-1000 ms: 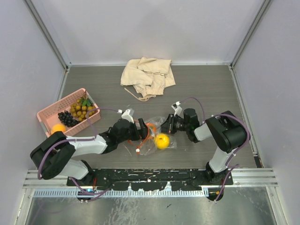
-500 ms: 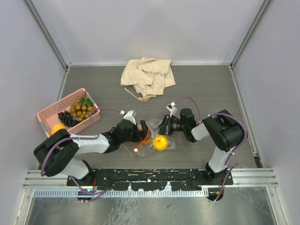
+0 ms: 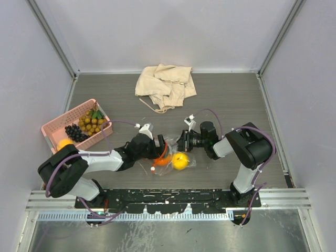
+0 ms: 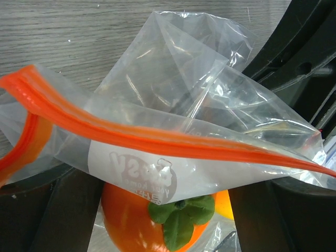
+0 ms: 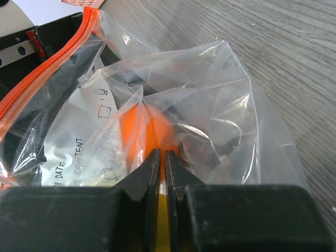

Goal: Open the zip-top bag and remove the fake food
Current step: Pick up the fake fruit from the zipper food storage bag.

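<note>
The zip-top bag lies between my two grippers, its orange-red zip strip gaping. Inside it are an orange fruit with a green leaf cap and a yellow lemon. My left gripper reaches into the bag's mouth, open, with its dark fingers standing either side of the orange fruit and gaps left and right. My right gripper is shut on a fold of the clear plastic at the bag's far end; the orange fruit glows through the plastic just ahead of its tips.
A pink mesh basket at the left holds dark grapes, a tan berry cluster and an orange. A crumpled beige cloth lies at the back. Walls close in the table's left, right and far sides.
My right gripper has drawn leftward with the bag's end pinched, and the lemon and bag have slid slightly left with it. The left gripper stays at the bag's mouth.
</note>
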Motion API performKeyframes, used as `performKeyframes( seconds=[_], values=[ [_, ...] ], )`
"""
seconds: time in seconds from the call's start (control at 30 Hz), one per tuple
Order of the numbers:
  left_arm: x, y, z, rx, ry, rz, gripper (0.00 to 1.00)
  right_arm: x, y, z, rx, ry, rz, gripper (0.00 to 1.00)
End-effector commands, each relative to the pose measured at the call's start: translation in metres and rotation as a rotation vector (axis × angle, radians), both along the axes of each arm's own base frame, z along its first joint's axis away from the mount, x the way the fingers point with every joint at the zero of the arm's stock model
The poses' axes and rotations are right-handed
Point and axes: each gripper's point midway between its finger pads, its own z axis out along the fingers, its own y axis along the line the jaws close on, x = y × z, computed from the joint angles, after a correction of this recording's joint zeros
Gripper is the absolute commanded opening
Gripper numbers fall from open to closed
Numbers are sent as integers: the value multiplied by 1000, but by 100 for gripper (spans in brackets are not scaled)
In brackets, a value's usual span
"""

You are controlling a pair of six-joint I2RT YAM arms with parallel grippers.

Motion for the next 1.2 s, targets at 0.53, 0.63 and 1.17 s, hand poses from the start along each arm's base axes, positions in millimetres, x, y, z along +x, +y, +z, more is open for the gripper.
performKeyframes(
  seconds=[0.53,0.63,1.17],
  values=[
    [-22,12,20,171,-28,-129,99,10,3,17,17,-106,-2,17],
    [-24,9,15,202,-21,-143,100,10,3,16,16,-104,-3,17],
    [-23,14,1,338,-23,-115,100,10,3,16,15,-102,0,17]
  ],
)
